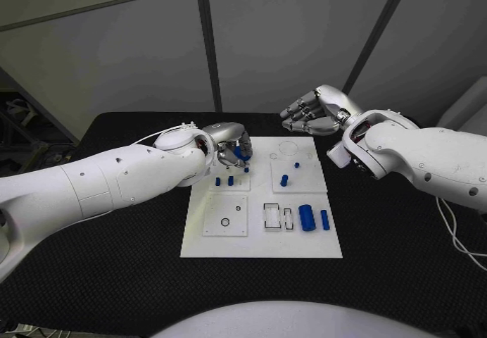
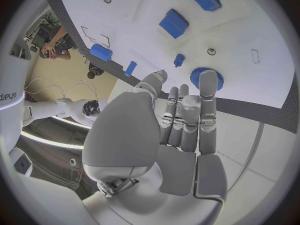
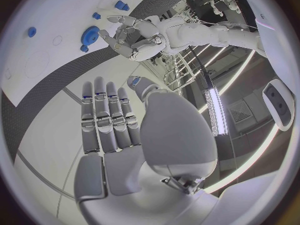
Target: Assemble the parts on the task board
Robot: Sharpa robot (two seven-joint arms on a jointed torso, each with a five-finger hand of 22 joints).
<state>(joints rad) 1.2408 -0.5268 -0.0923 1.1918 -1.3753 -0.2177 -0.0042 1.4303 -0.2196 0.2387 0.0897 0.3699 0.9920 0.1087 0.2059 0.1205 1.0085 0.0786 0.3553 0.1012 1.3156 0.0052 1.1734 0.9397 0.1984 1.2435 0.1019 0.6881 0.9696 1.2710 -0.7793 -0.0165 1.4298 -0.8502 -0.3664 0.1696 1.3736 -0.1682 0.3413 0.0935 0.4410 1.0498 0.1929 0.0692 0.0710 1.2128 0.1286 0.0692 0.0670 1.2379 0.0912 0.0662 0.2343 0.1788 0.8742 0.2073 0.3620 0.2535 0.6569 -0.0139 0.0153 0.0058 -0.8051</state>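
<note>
Task board (image 1: 262, 243): a white plate is seen lying flat in the middle of the black table (image 1: 406, 267).
Left hand (image 1: 229, 143): it is held over the board's far left corner, fingers bent, the middle finger more than the index finger. Nothing is gripped. In the left wrist view one fingertip (image 2: 209, 79) overlaps a blue toothed gear (image 2: 201, 77) on the board; whether it is touched cannot be told.
Right hand (image 1: 317, 113): it is raised above the table just beyond the board's far right corner, fingers straight and close together, nothing held.
Blue pegs (image 1: 225, 181): short upright pieces are seen standing in the board just near of the left hand.
Blue cylinders (image 1: 307, 217): two are laid side by side near the board's near right edge.
</note>
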